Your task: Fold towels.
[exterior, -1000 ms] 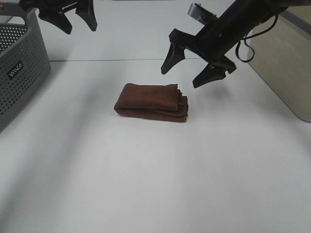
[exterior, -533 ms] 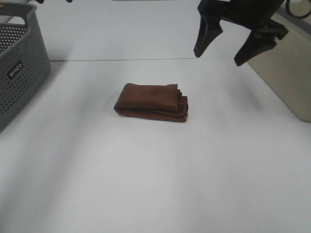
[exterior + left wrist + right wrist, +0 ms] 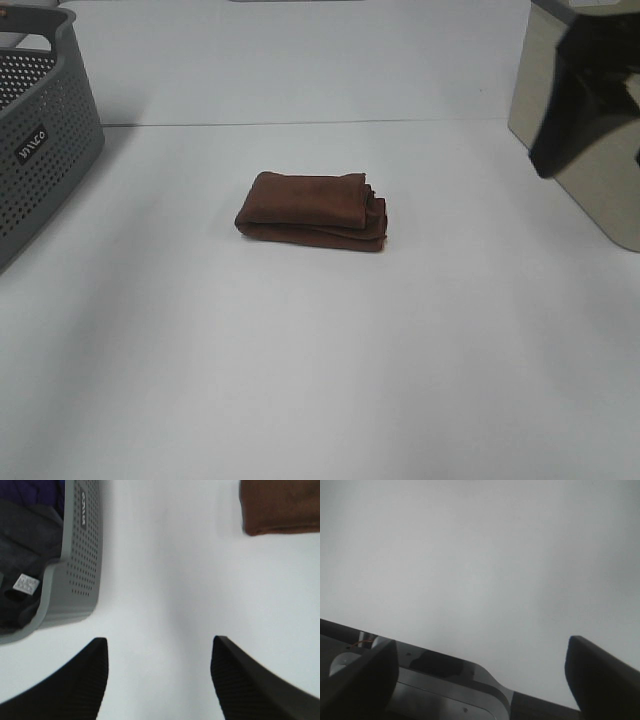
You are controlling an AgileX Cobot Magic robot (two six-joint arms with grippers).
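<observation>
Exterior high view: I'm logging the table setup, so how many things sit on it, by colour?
Brown: 1, the folded towel
Grey: 1, the perforated basket
Beige: 1, the box at the right edge
Total: 3

Both claws, left (image 3: 159, 680) and right (image 3: 482, 680), spread, empty.

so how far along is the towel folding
Looks done: the brown towel lies on the white table as a compact layered bundle. Nothing is in hand; the left gripper and right gripper both have jaws apart and empty. No further fold seems left.
</observation>
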